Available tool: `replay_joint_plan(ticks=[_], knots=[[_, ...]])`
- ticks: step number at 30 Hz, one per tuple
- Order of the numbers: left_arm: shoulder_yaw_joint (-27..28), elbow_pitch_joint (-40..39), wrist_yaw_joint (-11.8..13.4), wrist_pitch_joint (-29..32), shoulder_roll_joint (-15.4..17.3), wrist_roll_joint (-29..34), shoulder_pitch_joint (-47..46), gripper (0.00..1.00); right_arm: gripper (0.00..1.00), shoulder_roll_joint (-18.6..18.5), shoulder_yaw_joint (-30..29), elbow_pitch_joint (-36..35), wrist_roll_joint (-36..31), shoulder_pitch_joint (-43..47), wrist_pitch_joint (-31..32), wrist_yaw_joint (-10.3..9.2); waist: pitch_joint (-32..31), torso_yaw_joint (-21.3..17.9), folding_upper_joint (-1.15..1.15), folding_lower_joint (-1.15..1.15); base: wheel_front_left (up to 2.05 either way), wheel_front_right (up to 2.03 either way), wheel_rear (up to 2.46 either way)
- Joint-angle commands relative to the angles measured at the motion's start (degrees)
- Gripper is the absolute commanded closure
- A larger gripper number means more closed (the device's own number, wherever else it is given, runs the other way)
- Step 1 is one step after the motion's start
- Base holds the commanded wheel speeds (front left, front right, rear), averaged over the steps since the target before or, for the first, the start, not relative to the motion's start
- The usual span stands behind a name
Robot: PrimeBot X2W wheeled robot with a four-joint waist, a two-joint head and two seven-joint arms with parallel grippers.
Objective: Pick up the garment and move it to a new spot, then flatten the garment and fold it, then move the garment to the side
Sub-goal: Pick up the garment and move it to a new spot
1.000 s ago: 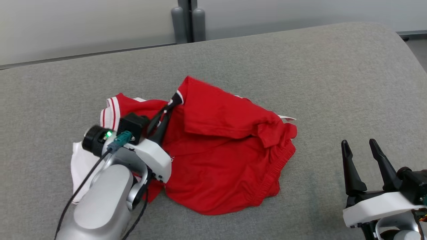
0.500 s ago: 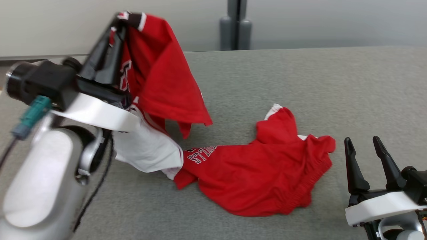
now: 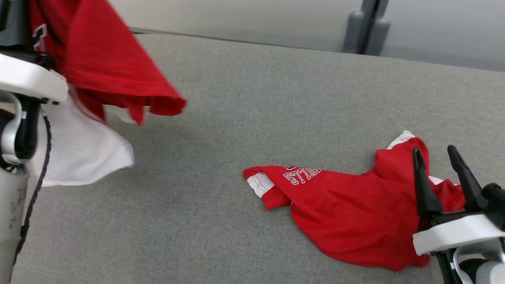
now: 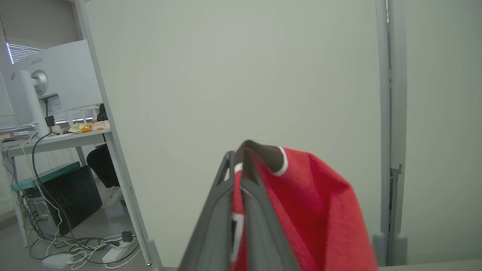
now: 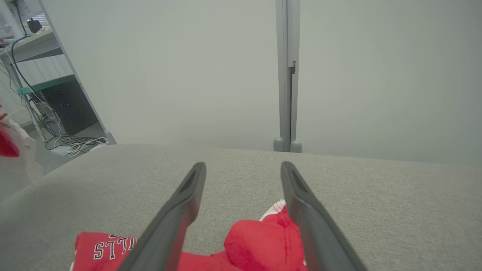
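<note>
Garment [image 3: 98, 59] of red colour is hanging at the upper left of the head view, clear of the grey tabletop [image 3: 236, 98]. The left jaws are pressing tightly together on its dark hem with the white edge. This hem is showing at their tips in the left wrist view, and the red cloth is falling down to the right of them there. A white part [image 3: 79, 154] of the garment is hanging under the red, near the left edge of the head view.

Well apart from it, at the lower right of that frame, a second red piece of clothing [image 3: 355, 213] with white lettering is lying crumpled on the tabletop. The right jaws are standing wide open and are holding nothing. In the head view they are covering the right end of this second piece. In the right wrist view its red folds are showing between the two dark fingers [image 5: 177, 214] at the bottom edge. Whether the fingers are touching it, I cannot tell.
</note>
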Motion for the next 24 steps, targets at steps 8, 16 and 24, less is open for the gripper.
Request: replay_joint_plan(ticks=[8, 16, 24], knots=[[4.9, 16.4, -1.5, -5.4, 0.3, -4.5, -3.8, 1.00, 0.00, -3.0, 0.3, -3.4, -0.8, -3.7, 3.2, -0.02, 8.5, 1.5, 0.00, 0.00, 0.00, 0.00, 0.00], [8.1, 35.8, -4.3, -11.3, -1.8, -8.8, -4.0, 1.00, 0.00, -4.7, -0.5, -6.5, -1.3, -5.2, 5.9, -0.02, 13.2, -0.2, 0.00, 0.00, 0.00, 0.00, 0.00], [9.3, 50.7, -8.6, -14.2, -7.2, -12.2, -3.0, 1.00, 0.00, -5.3, -1.2, -8.9, -1.4, -5.6, 7.2, -0.02, 15.4, -1.5, 0.00, 0.00, 0.00, 0.00, 0.00]])
